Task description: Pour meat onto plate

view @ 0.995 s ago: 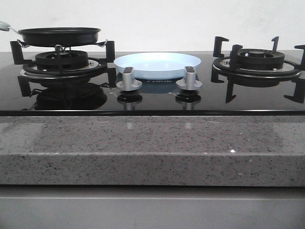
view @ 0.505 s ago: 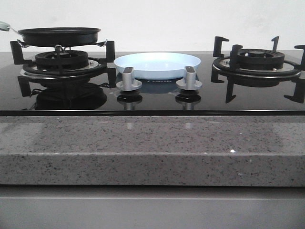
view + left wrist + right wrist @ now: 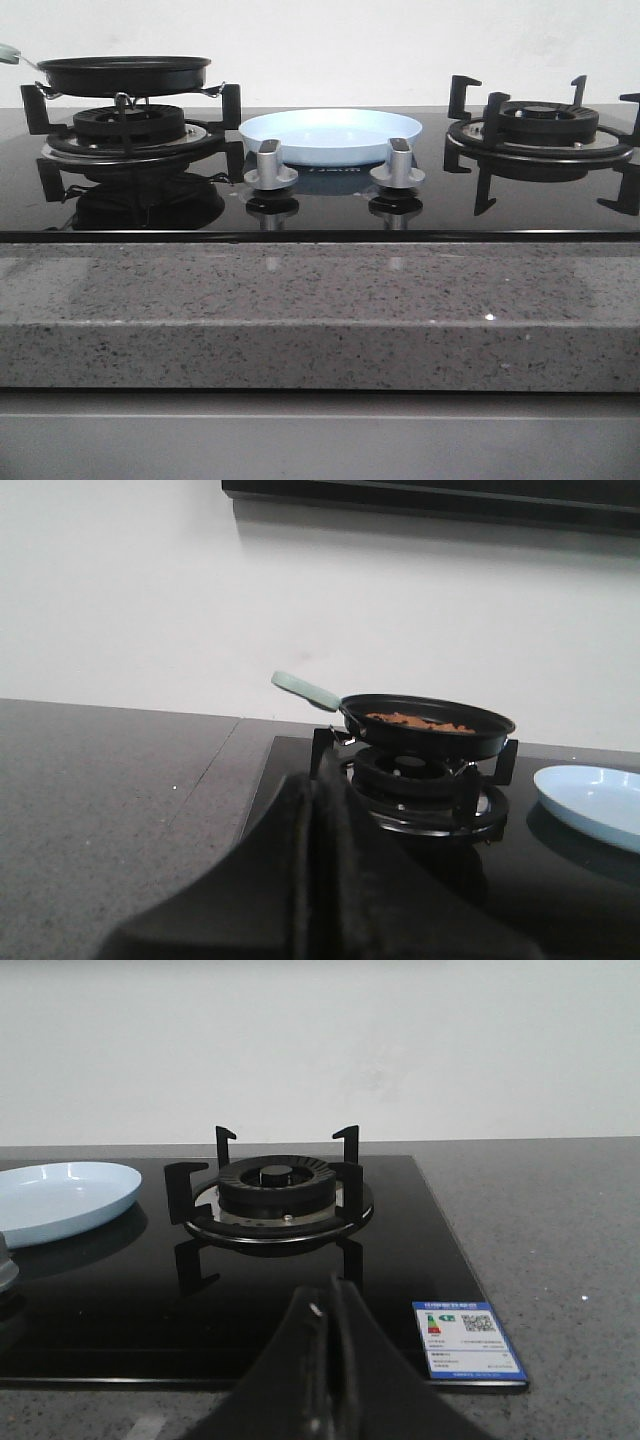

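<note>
With both grippers' jaws together, grasp the rigid pan (image 3: 428, 726) by its handle (image 3: 305, 690) at 9 o'clock; loose meat (image 3: 420, 721) slides easily.

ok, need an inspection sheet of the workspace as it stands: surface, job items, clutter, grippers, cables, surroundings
Surface: black glass hob set in a speckled grey counter; burner each side, two knobs in the middle.
Job's things: meat lies in the black pan on the left burner; plate sits between the burners behind the knobs, nothing on it.
Clutter: blue label at a hob corner near the right burner; nothing else seen.
Grippers: left gripper and right gripper both shut, holding nothing, short of the burners.
Cables: nothing seen.
Surroundings: plain white wall behind; dark fixture high on it.
</note>
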Robot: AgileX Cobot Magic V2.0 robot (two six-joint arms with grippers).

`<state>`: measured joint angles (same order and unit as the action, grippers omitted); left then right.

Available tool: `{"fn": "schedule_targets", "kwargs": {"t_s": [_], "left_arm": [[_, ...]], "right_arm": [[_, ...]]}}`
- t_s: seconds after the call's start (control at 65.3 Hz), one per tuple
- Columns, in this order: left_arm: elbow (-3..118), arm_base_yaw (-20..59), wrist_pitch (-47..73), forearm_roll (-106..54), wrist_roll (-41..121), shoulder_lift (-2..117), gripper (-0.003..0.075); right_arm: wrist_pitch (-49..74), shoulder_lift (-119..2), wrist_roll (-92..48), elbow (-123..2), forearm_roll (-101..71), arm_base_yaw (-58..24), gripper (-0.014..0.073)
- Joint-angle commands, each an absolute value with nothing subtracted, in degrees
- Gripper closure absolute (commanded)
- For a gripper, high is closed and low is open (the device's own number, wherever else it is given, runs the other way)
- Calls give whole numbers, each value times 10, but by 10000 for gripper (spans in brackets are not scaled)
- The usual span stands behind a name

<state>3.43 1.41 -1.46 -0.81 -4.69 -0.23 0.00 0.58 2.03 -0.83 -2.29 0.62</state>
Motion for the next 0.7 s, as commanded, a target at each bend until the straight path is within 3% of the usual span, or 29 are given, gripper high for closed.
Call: {"fn": "schedule_targets", "kwargs": {"t_s": [0.0,0.168,0.429,0.689], "left_arm": [[110,15,-21,-15,-53,-9,741],[225,15,95,-10,-53,7,741],[374,15,243,-8,-53,132,741],[414,15,303,-8,-53,232,741]], "right_arm": [[-11,15,20,-67,-19,8,708],[80,-11,20,-177,-19,8,708],[227,-142,20,-364,-19,8,708],[270,-241,20,-393,-19,8,708]]}}
